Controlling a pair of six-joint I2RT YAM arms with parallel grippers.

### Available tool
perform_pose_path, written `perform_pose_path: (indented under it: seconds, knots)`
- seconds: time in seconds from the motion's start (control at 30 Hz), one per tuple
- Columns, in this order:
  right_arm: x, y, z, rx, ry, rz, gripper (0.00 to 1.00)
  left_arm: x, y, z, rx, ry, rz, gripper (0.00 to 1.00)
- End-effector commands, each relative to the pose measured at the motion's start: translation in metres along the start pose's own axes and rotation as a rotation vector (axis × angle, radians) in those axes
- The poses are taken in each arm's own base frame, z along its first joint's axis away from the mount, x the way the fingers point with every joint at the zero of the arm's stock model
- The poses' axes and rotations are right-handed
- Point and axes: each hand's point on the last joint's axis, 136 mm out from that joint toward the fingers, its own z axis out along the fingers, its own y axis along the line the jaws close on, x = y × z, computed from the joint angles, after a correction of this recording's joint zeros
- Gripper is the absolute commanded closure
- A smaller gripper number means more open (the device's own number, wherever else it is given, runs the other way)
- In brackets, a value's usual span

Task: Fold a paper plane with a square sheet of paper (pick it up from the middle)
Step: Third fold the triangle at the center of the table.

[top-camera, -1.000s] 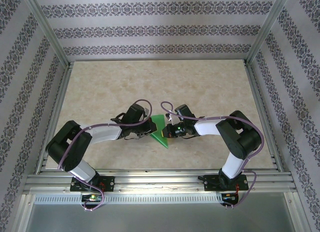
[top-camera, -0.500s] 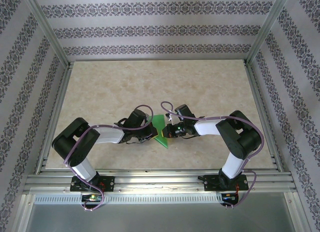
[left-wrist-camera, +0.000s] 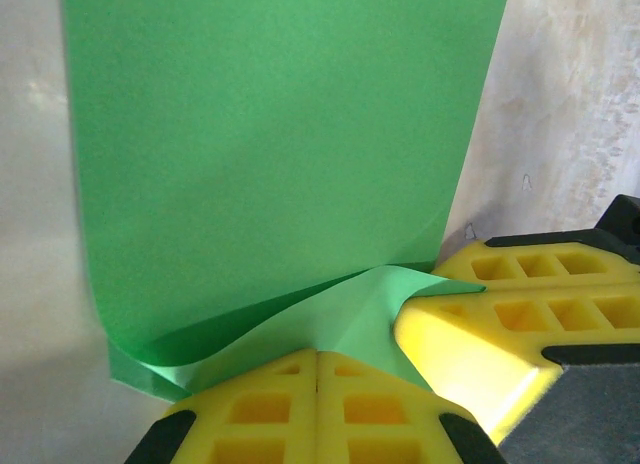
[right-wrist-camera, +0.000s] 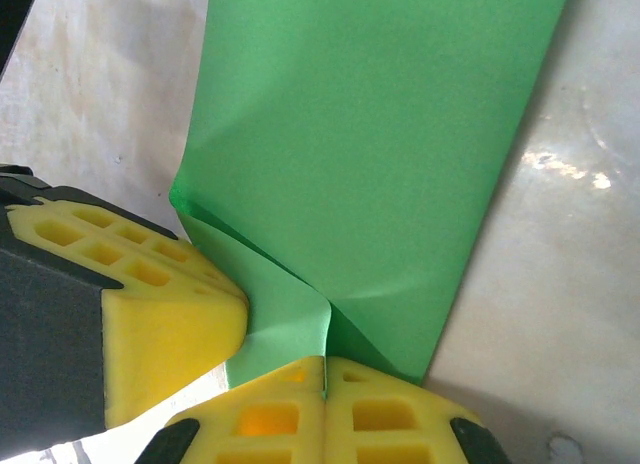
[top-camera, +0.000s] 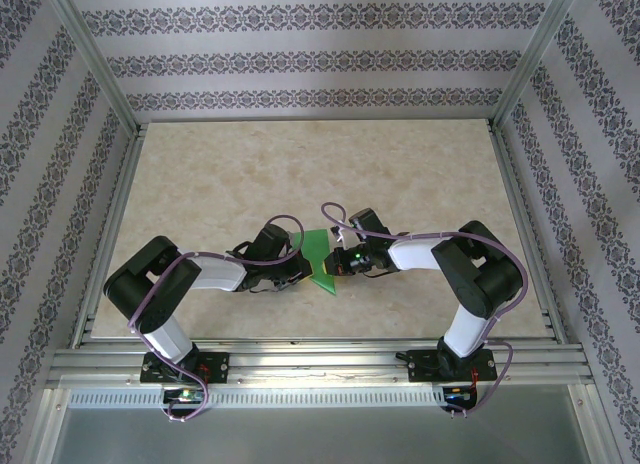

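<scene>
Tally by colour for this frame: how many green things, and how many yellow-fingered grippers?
Green: 1, the paper
Yellow-fingered: 2, the left gripper and the right gripper, both shut on the paper
Total: 3

Tabletop [top-camera: 300, 164]: pale beige with a marbled pattern. Walls [top-camera: 310, 54]: white paper with horizontal bands of dark floral ornament, enclosing three sides. Aluminium posts [top-camera: 95, 59] rise from the far corners. Ribbed aluminium rails [top-camera: 320, 362] run along the near edge, with a perforated strip [top-camera: 320, 396] just in front of them.
</scene>
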Motion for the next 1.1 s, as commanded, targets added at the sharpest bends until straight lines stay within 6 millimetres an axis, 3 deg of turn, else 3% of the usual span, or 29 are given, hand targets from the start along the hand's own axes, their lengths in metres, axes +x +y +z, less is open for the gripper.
perform_pose_path:
  seconds: [0.0,0.1,0.27,0.37,0.47,0.67,1.07]
  knots:
    - [-0.007,0.002,-0.004,0.013,-0.021,0.012,0.88,0.009,0.029,0.005,-0.106,0.006,-0.014,0.95]
    - [-0.016,0.012,-0.02,-0.002,-0.058,0.017,0.78,0.009,0.028,0.005,-0.106,0.009,-0.009,0.96]
    - [-0.021,0.023,-0.044,-0.009,-0.104,0.027,0.7,0.009,0.028,0.006,-0.105,0.014,-0.007,0.96]
    - [-0.013,0.047,-0.046,-0.116,-0.061,-0.001,0.76,0.008,0.027,0.007,-0.102,0.013,-0.009,0.96]
    - [0.005,0.064,-0.036,-0.182,0.036,-0.013,0.85,0.008,0.027,0.007,-0.103,0.012,-0.008,0.96]
    - [0.03,0.061,-0.011,-0.13,0.138,-0.03,0.97,0.008,0.028,0.006,-0.106,0.013,-0.008,0.96]
    - [0.036,0.036,0.004,-0.02,0.177,-0.013,0.98,0.009,0.028,0.008,-0.103,0.02,-0.008,0.96]
